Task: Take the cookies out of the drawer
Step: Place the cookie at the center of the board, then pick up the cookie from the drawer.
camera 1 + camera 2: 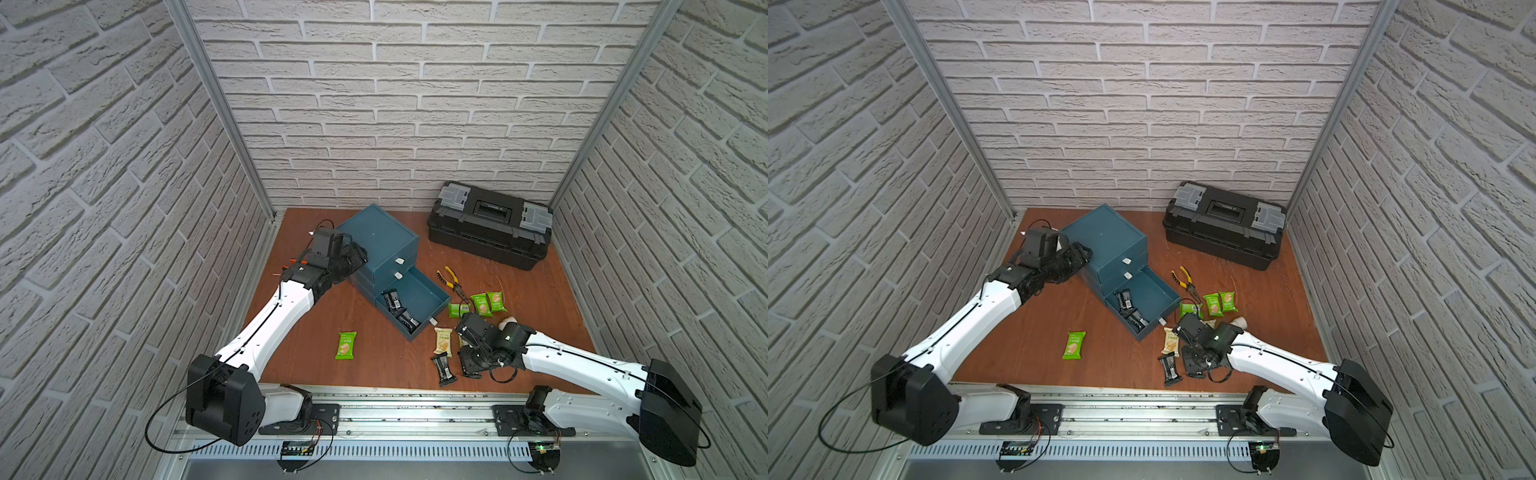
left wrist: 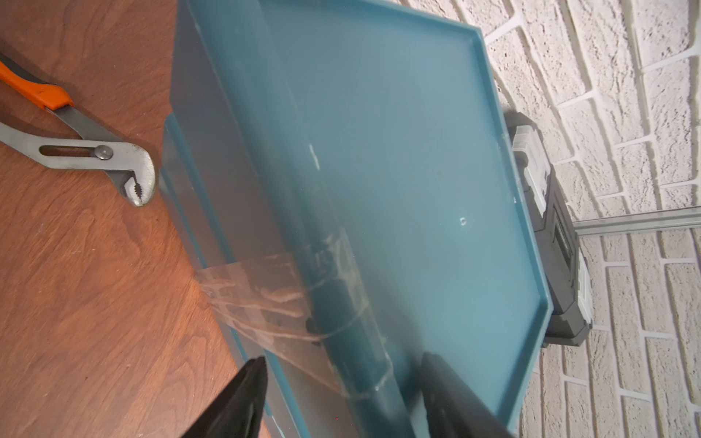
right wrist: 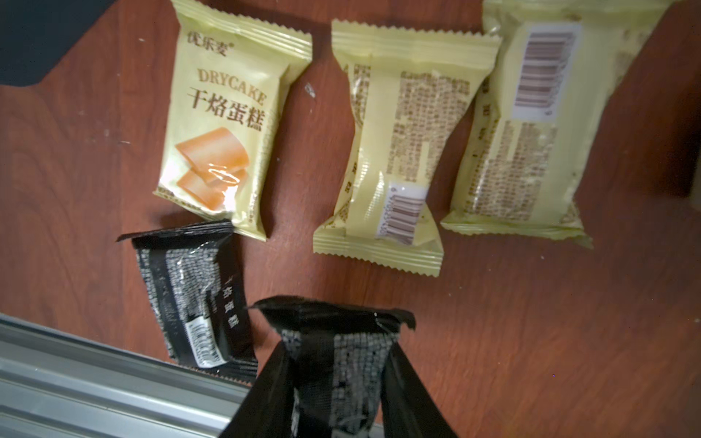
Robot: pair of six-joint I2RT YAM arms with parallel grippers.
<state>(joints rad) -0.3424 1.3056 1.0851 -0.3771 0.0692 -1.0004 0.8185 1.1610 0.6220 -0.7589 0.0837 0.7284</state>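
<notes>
- Your right gripper (image 3: 338,347) is pinching a black packet (image 3: 335,383). Its jaws are closed across the narrow width just below the crimped end seal. It hangs low over the table (image 1: 395,353) near the front rail.
- At least 2 more drawer packets (image 1: 392,300), both black, lie in the open bottom drawer (image 1: 422,291) along 1 side wall. By my reading these are what remains to fetch.
- Out on the wood are 3 pale gold packets (image 3: 223,125) with a loose black packet (image 3: 197,299) just beside them.
- Also out are 3 green packets (image 1: 482,304) near the yellow-handled pliers (image 1: 451,279), and a lone green packet (image 1: 346,345) well apart, towards the left arm.
- Expect all of these to be light and soft-skinned. The film crinkles and slides, and the cake inside probably crumbles under pressure.
- Take each one by an end seal or across its short width, with a gentle pinch only.
- The 2 in the drawer lie flat close to a wall, so you will likely need a steep approach to get a finger past an edge.
- Your left gripper (image 2: 345,358) stands spread astride the top edge of the blue cabinet (image 2: 398,151). I cannot tell whether it actually presses on that edge.
</notes>
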